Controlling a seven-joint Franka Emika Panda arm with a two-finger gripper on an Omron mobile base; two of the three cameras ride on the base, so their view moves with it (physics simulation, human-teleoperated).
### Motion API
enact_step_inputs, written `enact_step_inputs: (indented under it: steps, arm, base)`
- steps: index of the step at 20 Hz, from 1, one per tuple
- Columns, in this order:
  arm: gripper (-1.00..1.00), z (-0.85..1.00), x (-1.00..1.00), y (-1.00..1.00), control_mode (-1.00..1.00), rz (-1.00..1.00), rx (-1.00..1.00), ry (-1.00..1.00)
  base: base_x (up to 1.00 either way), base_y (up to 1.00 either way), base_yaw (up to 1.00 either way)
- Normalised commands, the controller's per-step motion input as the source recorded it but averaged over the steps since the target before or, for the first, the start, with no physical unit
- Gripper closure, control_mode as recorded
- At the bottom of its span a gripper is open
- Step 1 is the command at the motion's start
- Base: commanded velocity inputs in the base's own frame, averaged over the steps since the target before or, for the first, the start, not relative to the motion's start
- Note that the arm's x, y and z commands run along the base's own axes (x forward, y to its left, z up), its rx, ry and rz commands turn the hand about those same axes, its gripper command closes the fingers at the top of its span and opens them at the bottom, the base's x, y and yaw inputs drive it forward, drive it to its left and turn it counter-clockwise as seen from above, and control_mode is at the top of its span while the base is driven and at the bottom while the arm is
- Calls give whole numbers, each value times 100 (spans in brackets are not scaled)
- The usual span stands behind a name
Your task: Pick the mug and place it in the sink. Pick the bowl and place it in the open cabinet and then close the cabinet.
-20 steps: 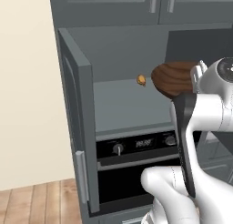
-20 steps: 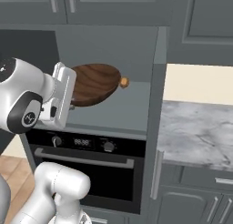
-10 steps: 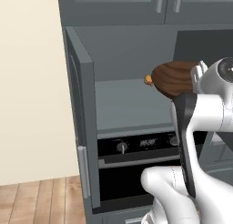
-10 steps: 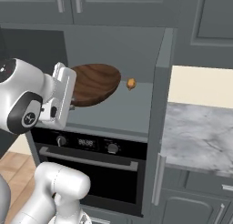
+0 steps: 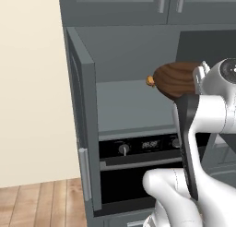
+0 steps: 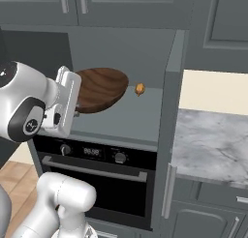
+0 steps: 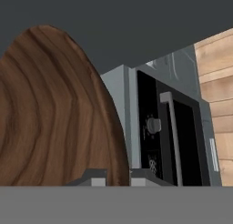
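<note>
My gripper (image 7: 111,176) is clamped on the rim of the bowl (image 6: 99,89), finger tips (image 7: 93,176) pinching the wood edge at the bottom of the hand view. Bowl is carried on edge, its wide face tilted up, rim pointing away from me into the open cabinet (image 5: 129,60). It hangs above the grey shelf (image 5: 131,106), not resting on it. A small orange-brown object (image 6: 140,89) sits on the shelf just beyond the bowl's far edge. Cabinet doors stand open on both sides. Oven (image 6: 92,174) lies below the shelf. My forearm is raised to shelf height, wrist level, hand reaching forward into the opening. Next, I judge: lower and level the bowl.
</note>
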Motion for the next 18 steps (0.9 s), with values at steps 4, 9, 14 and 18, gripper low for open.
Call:
enact_step_inputs:
  steps: [4, 9, 14, 18]
  arm:
    - [100, -1, 0, 0, -100, 1, 1, 1]
    - [100, -7, -3, 0, -100, 2, 1, 4]
    - [100, -13, -2, 0, -100, 3, 1, 4]
    - [100, -20, 0, 0, -100, 7, 5, 3]
  base:
    - [0, 0, 0]
    - [0, 0, 0]
    - [0, 0, 0]
    - [0, 0, 0]
